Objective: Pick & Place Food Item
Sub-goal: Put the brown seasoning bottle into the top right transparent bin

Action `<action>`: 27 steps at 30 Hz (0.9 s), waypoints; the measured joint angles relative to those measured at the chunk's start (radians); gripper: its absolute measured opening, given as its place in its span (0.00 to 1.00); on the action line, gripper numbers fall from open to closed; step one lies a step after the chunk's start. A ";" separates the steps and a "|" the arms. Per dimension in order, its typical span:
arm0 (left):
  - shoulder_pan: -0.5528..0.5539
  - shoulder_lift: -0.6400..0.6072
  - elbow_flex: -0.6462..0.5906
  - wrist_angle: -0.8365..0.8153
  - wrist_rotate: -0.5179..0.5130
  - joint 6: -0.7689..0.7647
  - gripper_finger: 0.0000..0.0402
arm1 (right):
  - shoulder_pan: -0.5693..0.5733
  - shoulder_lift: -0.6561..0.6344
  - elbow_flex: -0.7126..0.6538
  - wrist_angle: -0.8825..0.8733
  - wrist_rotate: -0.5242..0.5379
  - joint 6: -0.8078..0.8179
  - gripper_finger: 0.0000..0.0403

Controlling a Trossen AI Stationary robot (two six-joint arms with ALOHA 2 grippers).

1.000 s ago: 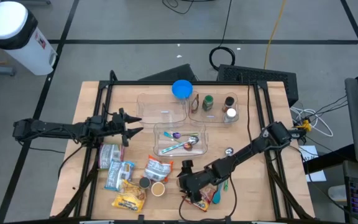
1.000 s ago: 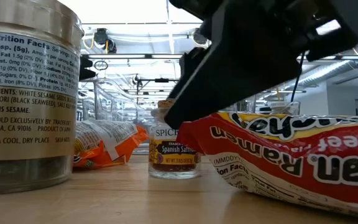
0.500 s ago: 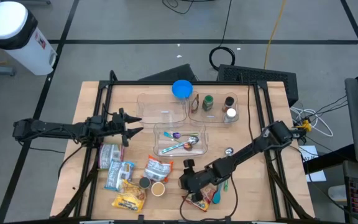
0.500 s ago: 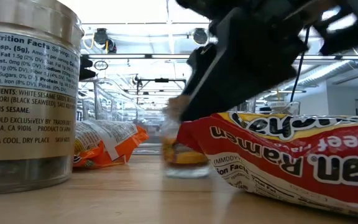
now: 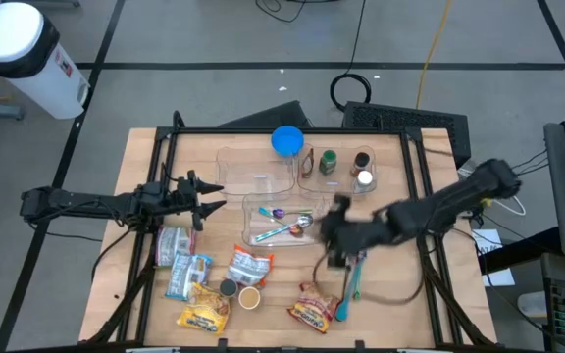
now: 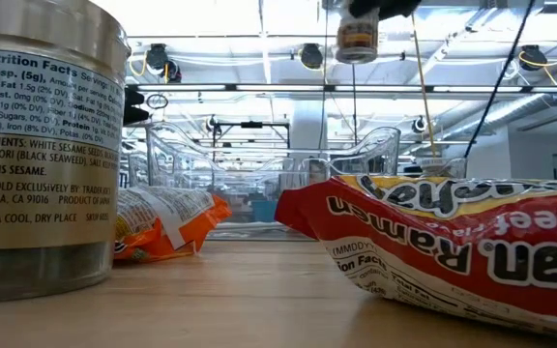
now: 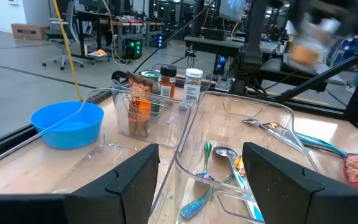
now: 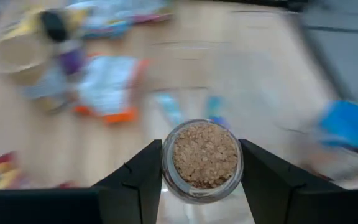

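My right gripper [image 5: 334,238] is shut on a small glass spice jar with a cork stopper [image 8: 205,155] and holds it high above the table; the jar also shows in the low view [image 6: 358,34]. The gripper is over the table's middle right, beside the clear bin of utensils [image 5: 284,218]. A red ramen packet [image 5: 314,312] lies flat near the front edge, and also shows in the low view [image 6: 453,242]. My left gripper [image 5: 209,201] waits open and empty at the left, by the clear bins; its fingers show in the left wrist view [image 7: 197,186]. My right gripper pinches the jar's glass sides [image 8: 166,171] between its two fingers [image 8: 135,183], just below the cork. The fingers reach in from the right, slanting down. The jar hangs upright and lifted clear of the table.
Two more clear bins stand at the back, one bare [image 5: 253,172] and one holding spice jars [image 5: 336,169], behind them a blue bowl [image 5: 286,140]. A tin can [image 5: 173,245] and snack packets [image 5: 248,265] [image 5: 204,316] lie front left. A teal utensil [image 5: 351,284] lies right of the ramen.
My right gripper has taken the spice jar from the table beside the ramen packet. It has gone up and toward the far right, toward the utensil bin. The jar, which stood on the table, is now lifted clear and upright.
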 joint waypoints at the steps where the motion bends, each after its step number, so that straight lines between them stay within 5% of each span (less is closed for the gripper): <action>1: 0.000 0.000 0.000 0.000 0.000 0.000 0.60 | -0.032 -0.036 -0.017 -0.010 0.007 0.003 0.41; 8: 0.000 0.000 0.000 0.000 0.000 0.000 0.60 | -0.352 -0.215 -0.261 0.118 -0.124 -0.015 0.41; 15: 0.000 0.000 0.000 0.000 0.000 0.000 0.60 | -0.663 -0.220 -0.518 0.418 -0.372 -0.065 0.41; 27: 0.000 0.000 0.000 0.000 0.000 0.000 0.60 | -0.850 -0.077 -0.567 0.499 -0.483 -0.191 0.41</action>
